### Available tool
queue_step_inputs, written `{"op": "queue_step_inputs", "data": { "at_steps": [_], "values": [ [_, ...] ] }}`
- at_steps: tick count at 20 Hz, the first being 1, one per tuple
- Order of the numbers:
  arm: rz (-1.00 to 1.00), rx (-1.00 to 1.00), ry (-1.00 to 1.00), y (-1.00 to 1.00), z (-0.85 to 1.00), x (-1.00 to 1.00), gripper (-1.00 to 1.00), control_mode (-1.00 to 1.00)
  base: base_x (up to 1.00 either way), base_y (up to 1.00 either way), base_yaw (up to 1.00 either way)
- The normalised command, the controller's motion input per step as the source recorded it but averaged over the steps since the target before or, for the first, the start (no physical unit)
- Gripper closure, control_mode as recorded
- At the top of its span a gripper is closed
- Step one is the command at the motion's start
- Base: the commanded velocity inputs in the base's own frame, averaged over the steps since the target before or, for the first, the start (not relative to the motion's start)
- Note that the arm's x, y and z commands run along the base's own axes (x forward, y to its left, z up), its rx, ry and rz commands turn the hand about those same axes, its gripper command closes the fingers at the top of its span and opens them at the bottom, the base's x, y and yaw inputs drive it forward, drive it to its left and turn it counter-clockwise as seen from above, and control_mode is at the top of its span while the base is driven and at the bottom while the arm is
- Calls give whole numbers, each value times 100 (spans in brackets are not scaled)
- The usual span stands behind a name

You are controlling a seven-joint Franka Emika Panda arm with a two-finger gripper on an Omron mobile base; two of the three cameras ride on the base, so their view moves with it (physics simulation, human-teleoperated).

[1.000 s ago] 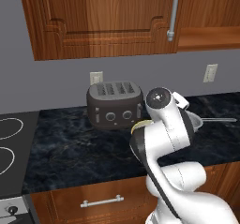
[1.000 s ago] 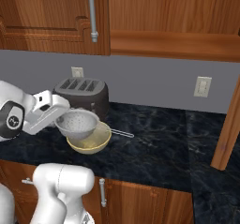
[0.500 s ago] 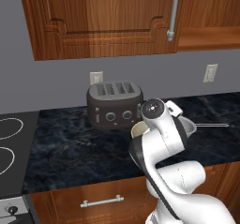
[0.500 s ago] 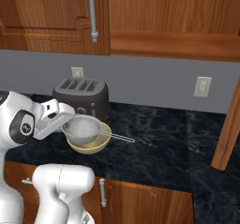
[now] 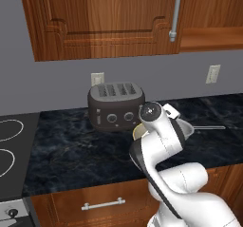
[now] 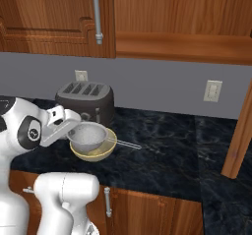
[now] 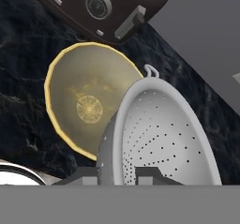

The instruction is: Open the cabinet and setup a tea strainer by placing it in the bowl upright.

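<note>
Strainer (image 6: 87, 134): silver mesh basket pinched at its rim by the end effector (image 7: 118, 175), fingers closed on the metal, held over the bowl (image 6: 95, 152) with its thin wire handle reaching out past the bowl's far side. Bowl: pale yellow, on the dark marble table (image 6: 162, 153), just in front of the grey four-slot toaster (image 6: 84, 99). Cabinet (image 5: 102, 19): reddish-brown, on the wall above, raised-panel door with a silver bar handle (image 5: 176, 10).
</note>
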Motion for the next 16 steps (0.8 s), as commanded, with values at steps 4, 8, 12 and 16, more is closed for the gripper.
{"op": "queue_step_inputs", "data": {
  "at_steps": [4,8,12,16],
  "values": [
    [0,0,0,7,-16,20,100,-100,0,0,0],
    [0,0,-9,14,-32,21,100,-100,0,0,0],
    [0,0,-5,21,-30,23,100,-100,0,0,0],
    [0,0,-1,13,-21,22,100,-100,0,0,0]
  ]
}}
